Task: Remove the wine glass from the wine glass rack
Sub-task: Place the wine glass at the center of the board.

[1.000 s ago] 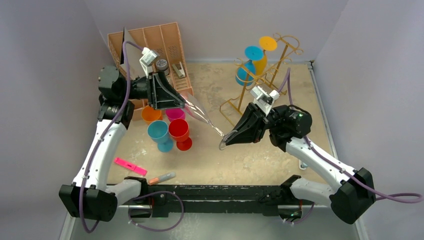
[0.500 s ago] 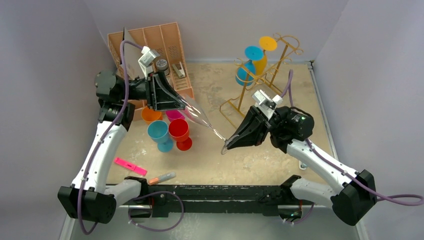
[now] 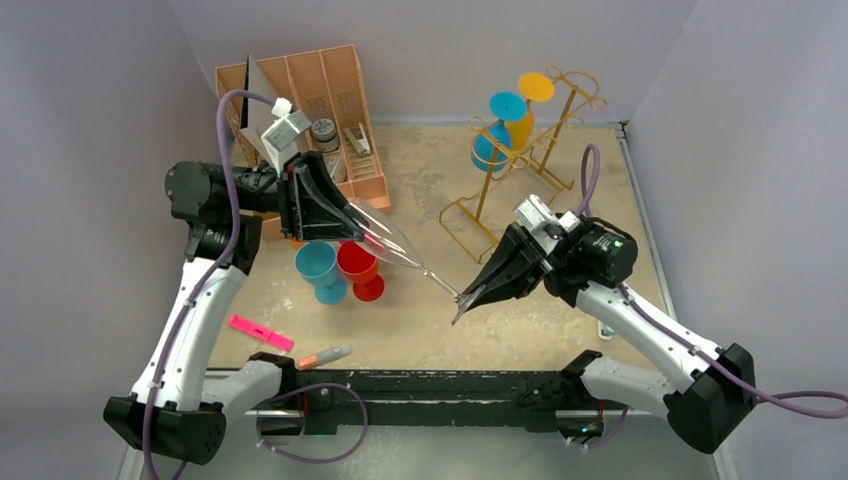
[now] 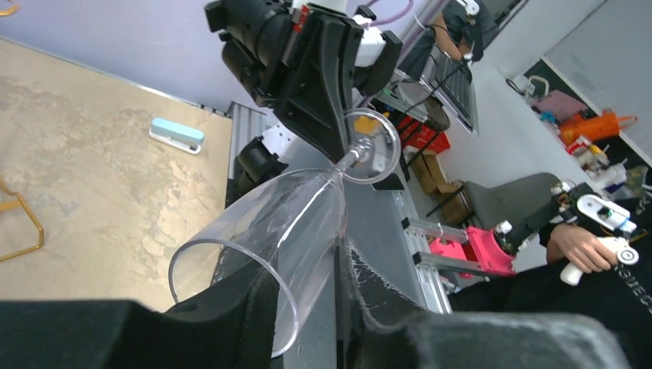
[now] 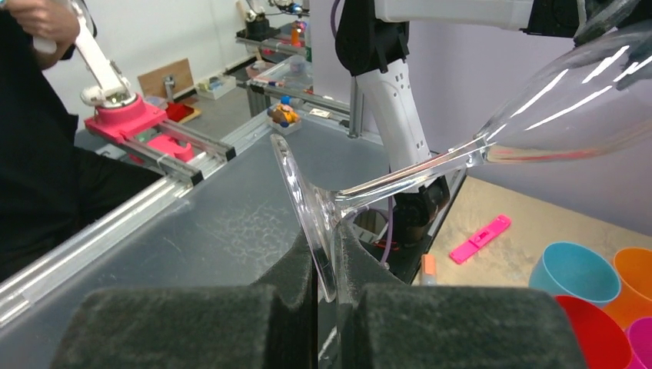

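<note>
A clear wine glass (image 3: 400, 250) hangs level in mid-air between my two grippers, away from the gold wire wine glass rack (image 3: 478, 190) at the back right. My left gripper (image 3: 362, 228) is closing on its bowl; in the left wrist view the bowl (image 4: 269, 223) sits between the black pads at the left gripper (image 4: 307, 307). My right gripper (image 3: 466, 298) is shut on the foot, whose clear disc (image 5: 307, 200) stands pinched edge-on at the right gripper (image 5: 327, 269). A blue glass (image 3: 492, 140) and a yellow glass (image 3: 525, 110) hang upside down on the rack.
Blue (image 3: 318, 265), red (image 3: 357, 262) and other coloured cups stand just under the held glass. A tan slotted organiser (image 3: 320, 90) fills the back left corner. A pink strip (image 3: 260, 332) and a marker (image 3: 322, 355) lie near the front edge.
The left jaws have narrowed onto the bowl. The left gripper has moved up and toward the front, and the right gripper has shifted slightly down and right with the foot.
</note>
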You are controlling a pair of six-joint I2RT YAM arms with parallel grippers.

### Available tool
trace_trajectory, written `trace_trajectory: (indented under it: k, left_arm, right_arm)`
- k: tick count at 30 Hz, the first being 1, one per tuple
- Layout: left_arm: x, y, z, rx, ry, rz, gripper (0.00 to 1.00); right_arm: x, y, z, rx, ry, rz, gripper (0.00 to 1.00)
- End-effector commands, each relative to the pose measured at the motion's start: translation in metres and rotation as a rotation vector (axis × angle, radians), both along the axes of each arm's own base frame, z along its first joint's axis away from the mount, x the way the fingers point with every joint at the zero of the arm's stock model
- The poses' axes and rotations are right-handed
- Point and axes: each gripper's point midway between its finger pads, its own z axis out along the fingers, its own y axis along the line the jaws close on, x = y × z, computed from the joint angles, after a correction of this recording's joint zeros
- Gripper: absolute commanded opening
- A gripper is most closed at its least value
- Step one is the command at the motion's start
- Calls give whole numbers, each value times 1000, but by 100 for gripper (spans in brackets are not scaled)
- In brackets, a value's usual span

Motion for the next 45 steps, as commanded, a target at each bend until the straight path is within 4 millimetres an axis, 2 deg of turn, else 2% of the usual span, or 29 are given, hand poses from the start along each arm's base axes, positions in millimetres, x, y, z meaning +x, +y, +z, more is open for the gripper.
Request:
trace_trajectory:
  k: [1,5,15,17,23,25,30,40,45]
  left_arm:
    - [-33,4,11,21,-129,-88,17]
    - [-33,4,11,19,-130,-87,1]
    - [-26,1,15,8,-101,-43,0]
    - [-23,0,15,6,-91,-32,0]
    - [-16,-2,15,-3,-84,-1,0]
    - [-15,-2,16,-8,-89,9,0]
    - [-16,-2,16,-6,-79,8,0]
    - [-27,1,22,-10,-142,16,0]
    - [-22,0,16,6,-105,28,0]
  right_arm:
    - [12,4,20,70,-10,-52,0]
    - [13,4,18,65,-8,-51,0]
    - [18,7,18,70,22,-63,1]
    - [18,8,18,71,29,-64,5]
    - [20,8,20,77,59,-76,38]
    - [19,8,19,78,61,-78,46]
    - [18,7,17,75,53,-76,54]
    - [19,8,13,38,60,-86,58]
    - [37,14,5,-23,135,-220,62]
